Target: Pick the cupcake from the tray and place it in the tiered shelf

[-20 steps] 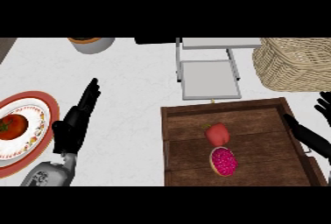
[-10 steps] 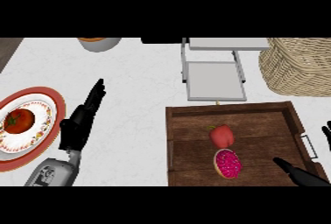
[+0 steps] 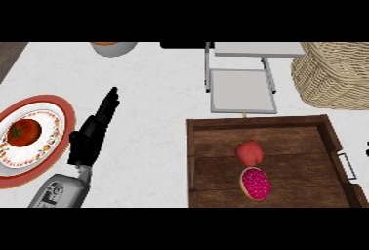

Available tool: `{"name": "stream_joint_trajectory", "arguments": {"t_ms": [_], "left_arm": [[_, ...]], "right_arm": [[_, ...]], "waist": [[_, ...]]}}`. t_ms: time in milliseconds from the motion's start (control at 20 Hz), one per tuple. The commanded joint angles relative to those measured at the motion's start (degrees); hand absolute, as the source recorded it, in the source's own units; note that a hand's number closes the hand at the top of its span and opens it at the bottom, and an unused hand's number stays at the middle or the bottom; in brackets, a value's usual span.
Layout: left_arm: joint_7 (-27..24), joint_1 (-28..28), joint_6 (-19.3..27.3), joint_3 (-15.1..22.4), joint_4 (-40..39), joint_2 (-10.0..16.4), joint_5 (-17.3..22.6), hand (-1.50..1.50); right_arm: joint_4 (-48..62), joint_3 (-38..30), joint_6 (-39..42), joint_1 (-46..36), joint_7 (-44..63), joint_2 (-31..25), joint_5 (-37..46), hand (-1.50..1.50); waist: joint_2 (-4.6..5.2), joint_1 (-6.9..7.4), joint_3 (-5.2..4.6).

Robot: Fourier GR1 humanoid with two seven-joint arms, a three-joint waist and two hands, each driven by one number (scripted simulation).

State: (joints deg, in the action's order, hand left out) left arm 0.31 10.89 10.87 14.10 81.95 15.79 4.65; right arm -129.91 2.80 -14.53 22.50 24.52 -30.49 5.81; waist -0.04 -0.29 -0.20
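Note:
The cupcake, with pink frosting, lies on the dark wooden tray near its front, just below a red fruit. The grey tiered shelf stands right behind the tray, its upper tier further back. My left hand rests open on the white counter left of the tray, fingers straight and pointing away. Of my right hand only a black sliver shows at the right edge, beside the tray's handle; its fingers are hidden.
A wicker basket stands at the back right, next to the shelf. A red-rimmed plate holding a tomato sits at the left edge. A bowl is at the back.
My right hand has pulled back from the tray's right side to the view's right edge, nearly out of sight. The left hand, cupcake and fruit stay put.

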Motion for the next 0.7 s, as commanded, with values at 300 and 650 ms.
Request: {"name": "stream_joint_trajectory", "arguments": {"t_ms": [300, 650], "left_arm": [[-0.1, 1.2, -0.8, 0.5, -0.4, -1.6, -0.6, 0.00], [1.1, 0.0, -0.3, 0.3, 0.2, -2.6, -2.7, 0.00]], "right_arm": [[-9.0, 7.8, 14.1, -9.0, 31.2, -14.7, 7.9, -1.50], [-9.8, 20.6, 15.9, -23.5, 49.2, -9.4, 12.4, -1.50]], "waist": [[0.36, 1.71, -0.03], [0.11, 1.10, 0.09]]}}
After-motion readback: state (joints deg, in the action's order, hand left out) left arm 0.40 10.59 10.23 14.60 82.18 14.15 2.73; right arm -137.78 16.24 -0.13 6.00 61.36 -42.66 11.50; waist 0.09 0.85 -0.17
